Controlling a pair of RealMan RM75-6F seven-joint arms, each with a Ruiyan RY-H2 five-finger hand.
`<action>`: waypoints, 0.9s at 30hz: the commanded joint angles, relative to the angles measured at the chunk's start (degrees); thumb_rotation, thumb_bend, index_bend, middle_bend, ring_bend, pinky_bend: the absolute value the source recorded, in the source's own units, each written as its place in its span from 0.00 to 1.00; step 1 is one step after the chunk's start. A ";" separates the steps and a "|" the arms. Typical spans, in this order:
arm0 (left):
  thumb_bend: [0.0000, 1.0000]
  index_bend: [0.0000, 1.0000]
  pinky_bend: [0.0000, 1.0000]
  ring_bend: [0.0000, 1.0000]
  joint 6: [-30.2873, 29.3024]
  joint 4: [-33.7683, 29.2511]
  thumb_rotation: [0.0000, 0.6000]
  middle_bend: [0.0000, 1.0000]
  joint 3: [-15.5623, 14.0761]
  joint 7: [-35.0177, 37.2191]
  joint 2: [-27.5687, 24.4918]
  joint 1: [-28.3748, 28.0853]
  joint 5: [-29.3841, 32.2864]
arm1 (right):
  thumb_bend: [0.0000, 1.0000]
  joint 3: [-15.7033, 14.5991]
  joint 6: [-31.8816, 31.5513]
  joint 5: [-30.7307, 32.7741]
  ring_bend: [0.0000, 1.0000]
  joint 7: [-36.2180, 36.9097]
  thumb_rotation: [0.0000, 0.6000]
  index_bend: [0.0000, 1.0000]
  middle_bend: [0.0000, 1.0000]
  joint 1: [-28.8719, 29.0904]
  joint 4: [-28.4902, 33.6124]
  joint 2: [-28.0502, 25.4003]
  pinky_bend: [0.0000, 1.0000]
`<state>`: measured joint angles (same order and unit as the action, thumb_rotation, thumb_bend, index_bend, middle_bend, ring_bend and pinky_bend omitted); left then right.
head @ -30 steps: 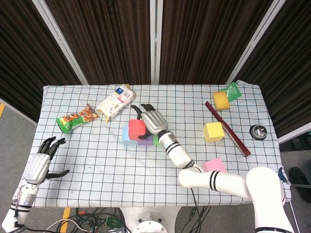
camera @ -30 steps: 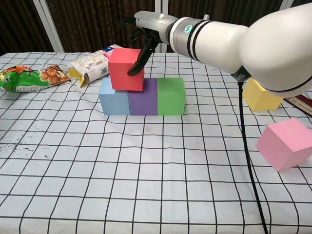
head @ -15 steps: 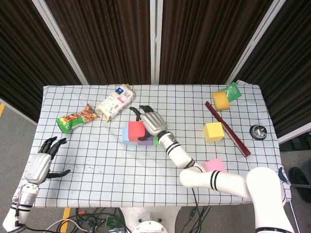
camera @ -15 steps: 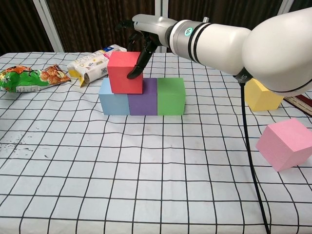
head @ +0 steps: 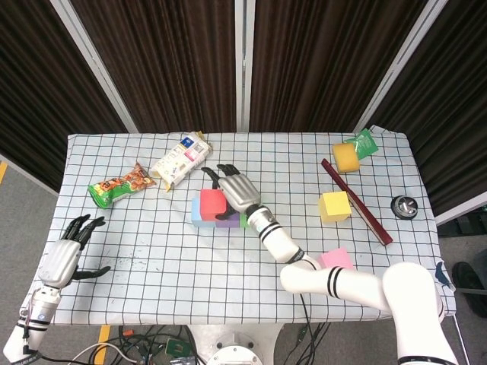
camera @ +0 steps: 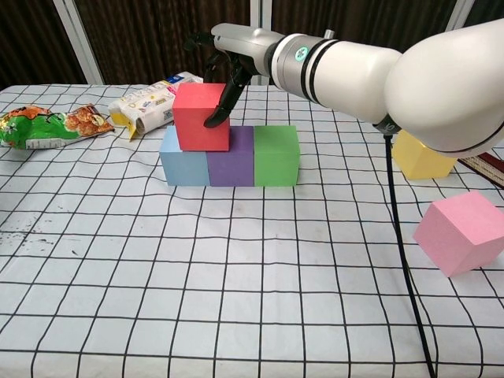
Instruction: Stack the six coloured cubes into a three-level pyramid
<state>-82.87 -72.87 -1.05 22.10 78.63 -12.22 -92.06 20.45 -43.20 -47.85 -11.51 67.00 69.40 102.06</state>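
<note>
Checked tablecloth [camera: 236, 299]; right hand [camera: 224, 59] grips red cube [camera: 201, 116]; left hand [head: 65, 255] spread; carton [camera: 150, 106] print unreadable.

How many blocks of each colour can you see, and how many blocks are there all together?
Red cube: 1
Blue cube: 1
Purple cube: 1
Green cube: 1
Yellow cube: 1
Pink cube: 1
Total: 6 cubes
</note>
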 commanded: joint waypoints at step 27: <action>0.00 0.08 0.03 0.00 0.83 -0.09 1.00 0.18 -0.28 1.51 -0.22 -0.24 0.14 | 0.11 0.57 0.62 -1.07 0.04 0.75 1.00 0.00 0.45 0.14 -2.12 1.32 0.00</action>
<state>-82.09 -72.97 -1.28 23.55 78.44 -12.44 -91.89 21.00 -42.54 -48.96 -10.72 67.12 67.30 103.35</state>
